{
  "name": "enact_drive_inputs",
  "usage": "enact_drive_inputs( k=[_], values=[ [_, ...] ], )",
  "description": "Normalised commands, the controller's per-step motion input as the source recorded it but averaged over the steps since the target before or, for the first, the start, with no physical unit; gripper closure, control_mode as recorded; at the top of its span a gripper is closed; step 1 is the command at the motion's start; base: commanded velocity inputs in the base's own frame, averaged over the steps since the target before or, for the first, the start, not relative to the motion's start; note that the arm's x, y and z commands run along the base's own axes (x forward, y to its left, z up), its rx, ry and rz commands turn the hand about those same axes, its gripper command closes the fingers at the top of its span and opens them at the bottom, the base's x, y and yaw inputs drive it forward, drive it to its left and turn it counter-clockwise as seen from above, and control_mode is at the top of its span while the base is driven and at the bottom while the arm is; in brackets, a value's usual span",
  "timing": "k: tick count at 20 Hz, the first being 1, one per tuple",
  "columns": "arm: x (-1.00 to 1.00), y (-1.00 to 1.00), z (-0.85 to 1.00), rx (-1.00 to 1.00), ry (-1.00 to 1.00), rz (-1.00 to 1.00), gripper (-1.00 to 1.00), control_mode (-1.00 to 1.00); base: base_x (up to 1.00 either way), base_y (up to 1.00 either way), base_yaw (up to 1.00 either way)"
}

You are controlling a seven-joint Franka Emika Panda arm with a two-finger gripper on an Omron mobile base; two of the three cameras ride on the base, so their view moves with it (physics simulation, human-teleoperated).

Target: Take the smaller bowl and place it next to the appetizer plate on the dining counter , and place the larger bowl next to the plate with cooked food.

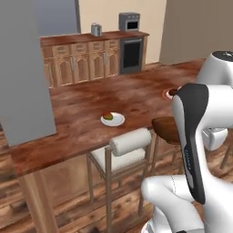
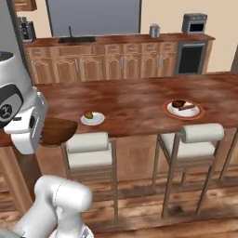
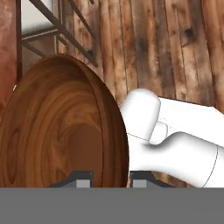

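While the gripper pinches the smooth wood-grained smaller bowl by its rim in front of the dining counter edge, 2 cushioned stools flank it; the appetizer plate sits on the counter.

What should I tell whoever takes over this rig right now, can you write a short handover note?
Gripper: shut on the rim of the smaller bowl, carried off the counter, beside the stools.
Appetizer plate sits near the front edge of the dining counter; the plate with cooked food lies further along it.
Done: smaller bowl picked up.
Left: set it down on the counter next to the appetizer plate, then fetch the larger bowl and place it by the plate with cooked food.
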Motion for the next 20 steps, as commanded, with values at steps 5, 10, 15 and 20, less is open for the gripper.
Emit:
enact_drive_inputs(
  k=[5, 10, 15, 20],
  values=[
    [0.0, 0.0, 0.0, 0.0, 0.0, 0.0, 1.0, 1.0, 0.29, -0.85, 0.58],
    [0.0, 0.0, 0.0, 0.0, 0.0, 0.0, 1.0, 1.0, 0.64, -0.81, 0.4],
    [0.0, 0.0, 0.0, 0.0, 0.0, 0.0, 1.0, 1.0, 0.84, -0.14, 0.17],
    [0.0, 0.0, 0.0, 0.0, 0.0, 0.0, 1.0, 1.0, 0.97, -0.01, 0.05]
  ],
)
